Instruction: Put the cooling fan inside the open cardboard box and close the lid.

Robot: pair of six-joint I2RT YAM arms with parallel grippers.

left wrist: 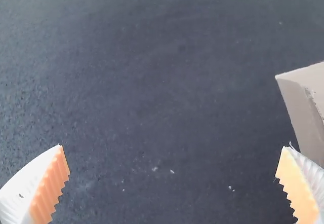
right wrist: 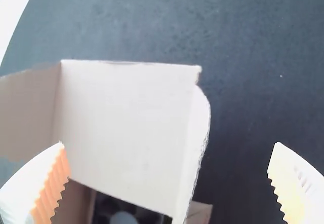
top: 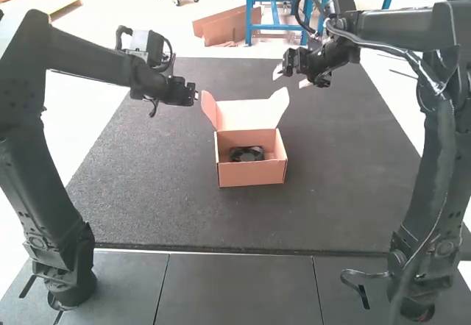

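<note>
right gripper [top: 292, 77] agape above cardboard box [top: 251, 171]

Dark grey table [top: 235, 288], panel seams on its near strip. Black rough mat [top: 132, 185] covers most of it. Cardboard box [top: 252, 170] sits directly on the mat, lid flap standing up at its far side. Nearer than the box, the left arm base [top: 65, 281] and right arm base [top: 421, 292] stand on the table strip, one on each side.

The box [top: 252, 172] is plain matt brown cardboard, the fan [top: 246, 154] black plastic, the mat [top: 132, 185] a rough, grainy dark matt surface, and the fingers [left wrist: 12, 203] ribbed white plastic with orange pads [left wrist: 48, 186].
</note>
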